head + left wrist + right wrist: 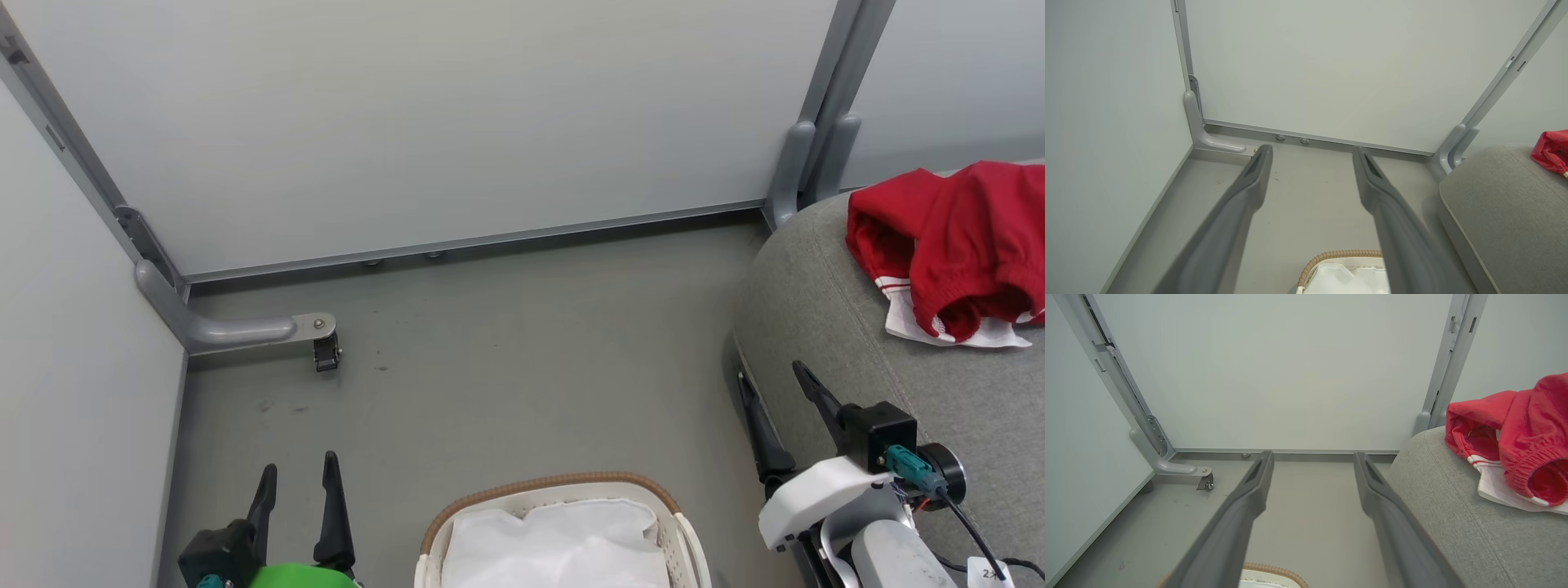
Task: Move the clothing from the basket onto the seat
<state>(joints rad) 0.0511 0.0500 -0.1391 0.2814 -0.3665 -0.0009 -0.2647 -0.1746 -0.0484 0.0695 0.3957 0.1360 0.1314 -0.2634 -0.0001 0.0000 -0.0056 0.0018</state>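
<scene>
Fingers of left gripper (300,463) and right gripper (770,371) spread, empty; bright red sports clothing (963,245) near rounded edge of grey woven seat (816,327) may slide off if nudged.

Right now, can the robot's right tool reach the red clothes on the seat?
Probably yes: the open right tool hangs beside the seat, with nothing between it and the red clothes.

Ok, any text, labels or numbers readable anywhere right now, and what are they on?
White tag on the black cable, at the lower right of the head view: dark marks, too small and cut off by the edge to read.
Clothing, basket, seat: no text showing.
</scene>
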